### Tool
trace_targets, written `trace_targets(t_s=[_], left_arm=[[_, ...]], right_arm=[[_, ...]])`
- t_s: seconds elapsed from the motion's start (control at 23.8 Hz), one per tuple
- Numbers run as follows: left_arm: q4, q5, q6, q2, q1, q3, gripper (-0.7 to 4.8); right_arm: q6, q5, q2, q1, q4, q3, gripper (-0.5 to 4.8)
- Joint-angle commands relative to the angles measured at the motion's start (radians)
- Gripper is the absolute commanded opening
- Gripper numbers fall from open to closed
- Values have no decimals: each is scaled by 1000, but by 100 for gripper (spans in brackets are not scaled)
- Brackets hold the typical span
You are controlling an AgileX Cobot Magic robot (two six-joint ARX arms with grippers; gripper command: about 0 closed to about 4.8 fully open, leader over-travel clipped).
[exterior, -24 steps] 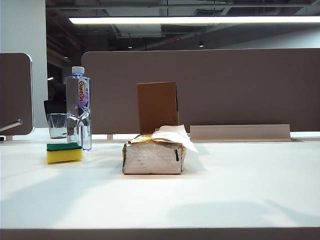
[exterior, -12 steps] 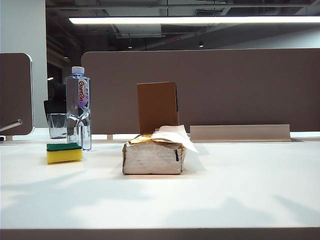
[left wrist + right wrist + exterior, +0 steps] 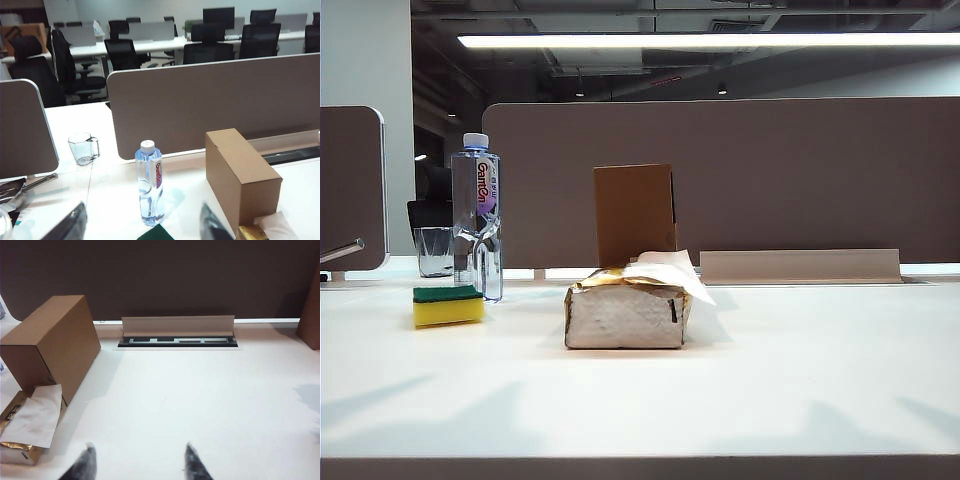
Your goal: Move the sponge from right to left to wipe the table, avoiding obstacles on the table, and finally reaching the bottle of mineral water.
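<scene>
sponge [image 3: 448, 306] rests just beside the bottle of mineral water [image 3: 477, 215] on the white surface [image 3: 770, 380] | soft, light foam, likely best pinched across its yellow sides | left gripper [image 3: 141, 227] hangs high and back from it, parted, empty | right gripper [image 3: 137, 462] parted, empty, over bare surface | tissue pack [image 3: 628, 312], cardboard box [image 3: 634, 212] mid-surface | office, brown dividers behind

A long white ceiling strip light [image 3: 710, 40] glows brightly above the brown divider panel [image 3: 720, 180]. The smooth white worktop [image 3: 770, 370] beneath carries soft grey shadows. Both wrist views' tool tips look blurred.
</scene>
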Motion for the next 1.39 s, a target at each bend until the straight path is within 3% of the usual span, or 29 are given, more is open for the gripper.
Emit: trace_targets(t_s=[0.04, 0.17, 0.42, 0.46, 0.55, 0.67, 0.76, 0.92, 1.01, 1.09, 1.39], left_arm=[[5, -7, 3, -69, 1, -46, 299], [5, -45, 3, -169, 1, -117, 293], [-3, -85, 4, -320, 1, -217, 214], [-5, -85, 4, -343, 0, -237, 205], [-23, -85, 3, -380, 0, -267, 203], [-45, -85, 3, -406, -7, -284, 141], [-50, -85, 3, -424, -14, -294, 114], [-50, -85, 2, -447, -14, -316, 59], [-49, -89, 2, -462, -14, -334, 20], [-48, -89, 2, -474, -13, -360, -5], [12, -90, -12, -474, -13, -459, -5]], right_arm=[[-2, 2, -25, -1, 40, -21, 227], [-2, 2, -55, -1, 45, -48, 201], [5, 10, -76, -1, 44, -66, 192], [5, 25, -76, -1, 42, -69, 156], [10, 27, -83, -1, 43, -83, 144], [55, 27, -111, -1, 50, -118, 140], [74, 28, -156, -2, 58, -163, 60], [77, 28, -227, -2, 76, -228, 32], [77, 27, -259, -2, 74, -254, -7], [77, 28, -277, -2, 73, -278, -6], [107, 28, -277, -2, 156, -347, -6]])
